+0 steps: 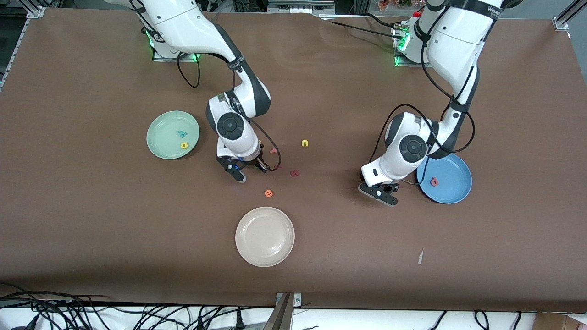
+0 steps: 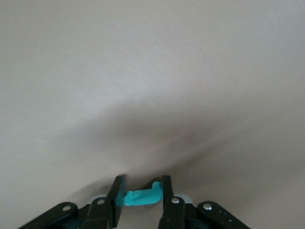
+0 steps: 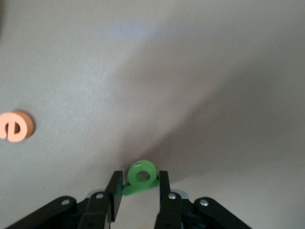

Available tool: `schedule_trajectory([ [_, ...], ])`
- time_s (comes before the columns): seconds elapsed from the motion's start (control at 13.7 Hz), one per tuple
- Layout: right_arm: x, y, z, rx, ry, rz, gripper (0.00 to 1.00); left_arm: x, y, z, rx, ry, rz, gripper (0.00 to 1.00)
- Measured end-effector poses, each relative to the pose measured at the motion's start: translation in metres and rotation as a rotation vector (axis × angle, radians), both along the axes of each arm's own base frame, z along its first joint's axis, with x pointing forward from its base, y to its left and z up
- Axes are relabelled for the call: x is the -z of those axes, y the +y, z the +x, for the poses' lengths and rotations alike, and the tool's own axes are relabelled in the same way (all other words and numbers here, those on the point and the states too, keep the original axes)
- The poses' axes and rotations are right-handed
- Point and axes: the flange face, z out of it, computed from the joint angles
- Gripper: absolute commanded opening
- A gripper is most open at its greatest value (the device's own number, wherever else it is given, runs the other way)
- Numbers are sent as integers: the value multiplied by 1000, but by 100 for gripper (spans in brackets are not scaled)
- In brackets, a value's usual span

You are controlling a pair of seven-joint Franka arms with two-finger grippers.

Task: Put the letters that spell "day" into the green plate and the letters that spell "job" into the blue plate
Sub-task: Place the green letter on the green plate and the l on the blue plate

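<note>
Cream plate (image 1: 264, 236) nearest camera. My left pincer (image 2: 139, 194) grips teal "j" (image 2: 141, 196) beside blue plate (image 1: 451, 190); my right pincer (image 3: 138, 187) grips green "a" (image 3: 140, 177) on worktop (image 1: 91, 220).

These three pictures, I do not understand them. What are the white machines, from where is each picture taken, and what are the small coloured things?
The white machines are two robot arms at a brown table. The large picture looks down from a high camera facing them. The two small pictures come from cameras on the arms' wrists, looking past the black fingers.

On the table lie small foam letters and three plates. The green plate holds a teal letter and a yellow one. The blue plate holds a pinkish-red letter. The cream-white plate holds nothing. An orange "e", a yellow letter and two dark red letters lie loose.

The left gripper, beside the blue plate, is closed on a teal "j". The right gripper, near the orange "e", is closed on a green "a".
</note>
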Motion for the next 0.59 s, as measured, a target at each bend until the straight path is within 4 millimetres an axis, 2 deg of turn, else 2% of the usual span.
schedule_trajectory([
  [0.22,-52,-37,12,-147,71,-87,19,-38,44,19,-48,11,16,36],
  [0.37,-82,-74,17,-216,129,-158,21,-66,81,21,-31,51,35,37],
  [0.44,-91,-96,19,-229,157,-170,21,-74,101,19,-18,78,40,37],
  [0.59,-98,-154,21,-262,204,-175,21,-80,153,10,-5,112,42,36],
])
